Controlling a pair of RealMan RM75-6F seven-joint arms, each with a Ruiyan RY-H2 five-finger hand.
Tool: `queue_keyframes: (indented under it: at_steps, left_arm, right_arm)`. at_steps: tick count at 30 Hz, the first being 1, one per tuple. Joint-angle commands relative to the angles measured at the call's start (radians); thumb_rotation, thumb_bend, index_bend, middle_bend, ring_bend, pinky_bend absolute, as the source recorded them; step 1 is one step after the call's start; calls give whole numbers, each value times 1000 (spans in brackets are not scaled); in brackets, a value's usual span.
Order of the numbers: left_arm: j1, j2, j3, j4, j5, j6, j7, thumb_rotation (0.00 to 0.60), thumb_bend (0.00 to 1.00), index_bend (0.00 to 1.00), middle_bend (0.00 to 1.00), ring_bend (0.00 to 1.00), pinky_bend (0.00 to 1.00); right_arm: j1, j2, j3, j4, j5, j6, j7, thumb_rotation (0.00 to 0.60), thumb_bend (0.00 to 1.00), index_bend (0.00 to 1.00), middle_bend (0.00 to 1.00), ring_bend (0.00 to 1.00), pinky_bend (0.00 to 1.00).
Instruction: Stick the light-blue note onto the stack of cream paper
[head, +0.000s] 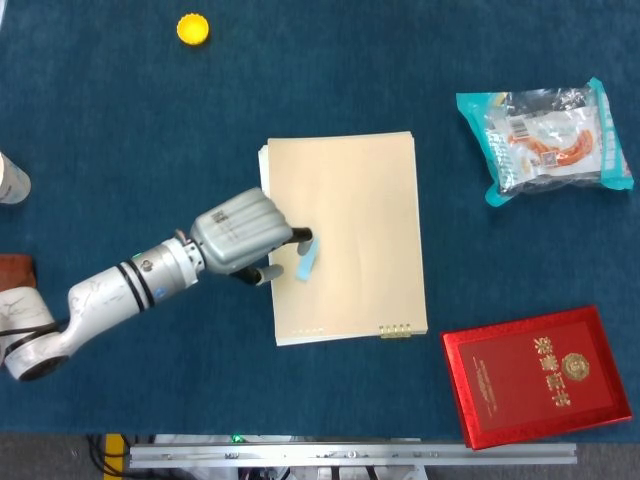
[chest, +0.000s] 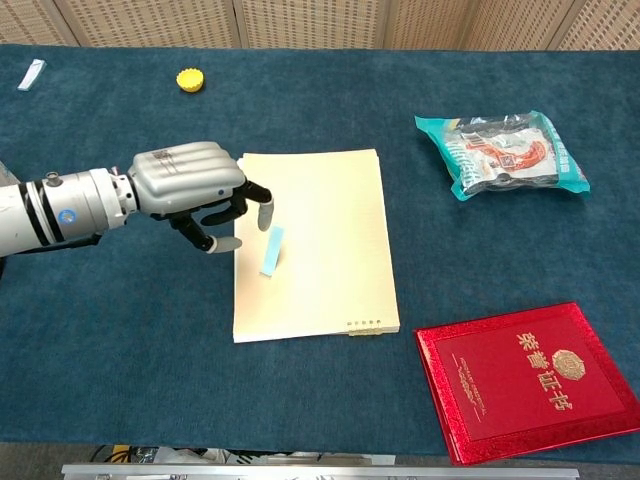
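light-blue note (chest: 271, 250) lies lengthwise on the cream paper stack (chest: 330, 260), just right of the left hand (chest: 195, 190), seemingly empty, fingers loosely curled.

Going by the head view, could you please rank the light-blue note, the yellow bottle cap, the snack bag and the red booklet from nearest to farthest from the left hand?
From the left hand:
1. Light-blue note, just right of its fingertips, on the cream paper.
2. Yellow bottle cap, far edge, upper left.
3. Snack bag at upper right and red booklet at lower right: too close to call.
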Motion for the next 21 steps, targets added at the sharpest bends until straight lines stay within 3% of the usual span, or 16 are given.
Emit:
queue_keyframes:
  at_steps: [1, 3, 8, 16, 21]
  left_arm:
    - [7, 21, 26, -18, 22, -2, 8, 600, 333, 420, 821, 860, 837]
    - [11, 29, 40, -21, 34, -5, 27, 600, 374, 413, 821, 860, 837]
    - [22, 37, 51, -15, 35, -21, 72, 600, 666, 283, 809, 844, 834]
    - [16, 37, 66, -17, 55, -53, 111, 600, 821, 254, 811, 849, 833]
    - [15, 17, 69, -11, 54, -86, 154, 600, 839, 235, 813, 851, 833]
  right_arm:
    - [0, 0, 0, 2, -1, 0, 2, 600, 14, 48, 148, 0, 0]
    - [1, -1, -1, 4, -1, -3, 4, 600, 14, 48, 148, 0, 0]
    - [3, -4, -2, 6, -5, -5, 5, 600, 14, 48, 148, 0, 0]
    - [3, -8, -4, 6, 1, -12, 0, 600, 14, 48, 148, 0, 0]
    - [4, -11, -4, 5, 4, -16, -6, 600, 14, 48, 148, 0, 0]
